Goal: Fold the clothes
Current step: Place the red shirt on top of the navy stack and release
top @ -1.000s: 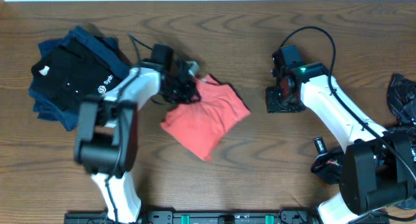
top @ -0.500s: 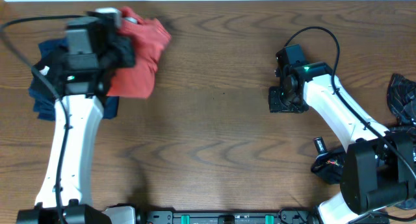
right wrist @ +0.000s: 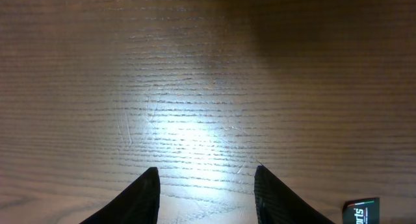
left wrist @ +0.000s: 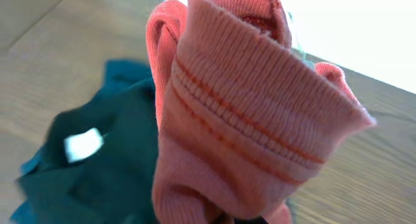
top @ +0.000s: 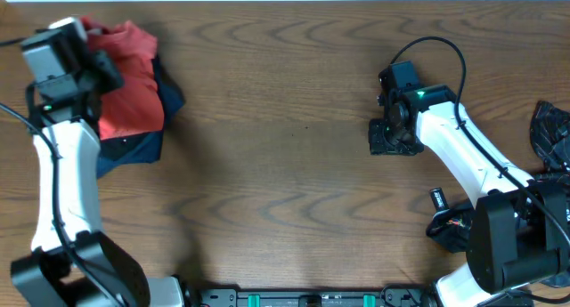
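Left fingers [top: 87, 33] clamped on coral-red T-shirt [top: 129, 93] | right fingers [right wrist: 205, 178] apart | T-shirt moved left, over dark clothes [top: 134, 149]

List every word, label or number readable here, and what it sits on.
"orts": cut off at the frame edge, on a small black card.
The white label on the dark shirt: too blurred to read.
The red shirt: no print showing.

Glare on table [right wrist: 188, 130]; dark garments [left wrist: 97, 178] blurred.
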